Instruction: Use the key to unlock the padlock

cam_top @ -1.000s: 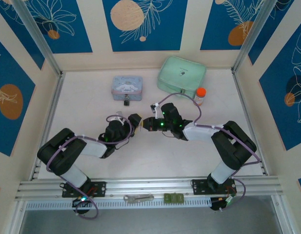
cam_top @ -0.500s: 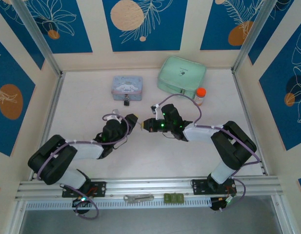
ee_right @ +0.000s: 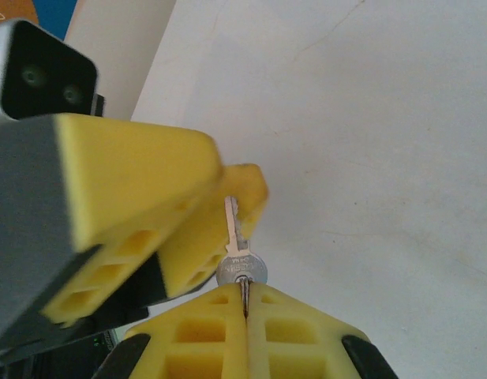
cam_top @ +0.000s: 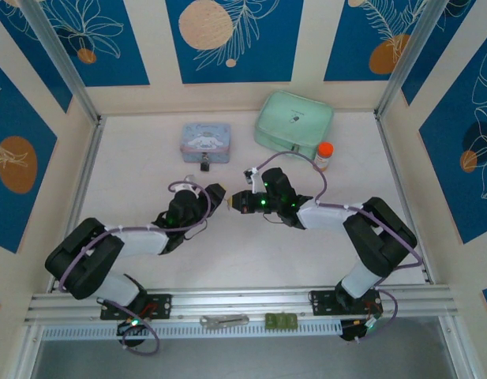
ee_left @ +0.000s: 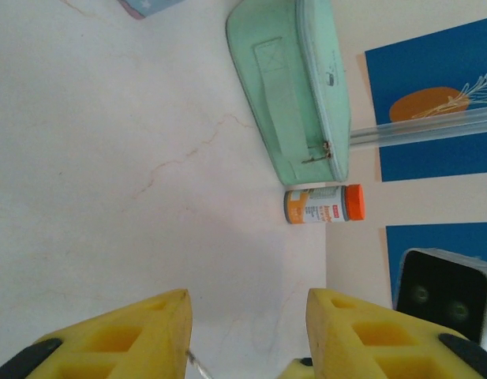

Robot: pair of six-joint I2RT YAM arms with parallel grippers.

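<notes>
Table (cam_top: 132, 181): pale, marbled, bearing all the items below. Mint-green zipped pouch (cam_top: 294, 118): laid at the far side, right of centre. Pale blue rectangular tin (cam_top: 206, 140): set to the left of the pouch. Left gripper (ee_left: 247, 306): held mid-table with its yellow fingers partly apart, nothing being clamped between them; in the right wrist view they are seen flanking the key's blade. Right gripper (ee_right: 244, 300): closed tight on the small ring through the key's round head, tip to tip with the left gripper. Orange-capped bottle (cam_top: 325, 154): standing just beside the pouch's near right corner. Padlock (cam_top: 204, 165): hanging from the clasp on the tin's front, apart from both grippers. Key (ee_right: 237, 241): silvery, pinched by the ring at its head, blade pointed outward into the left gripper's gap. Risks judged: the key could be twisted or dropped if the left fingers are closed off-centre on the thin blade, or if the right grip is released too early; the padlock, with the tin it hangs from, could be pushed across the table when the key is pressed against it.
</notes>
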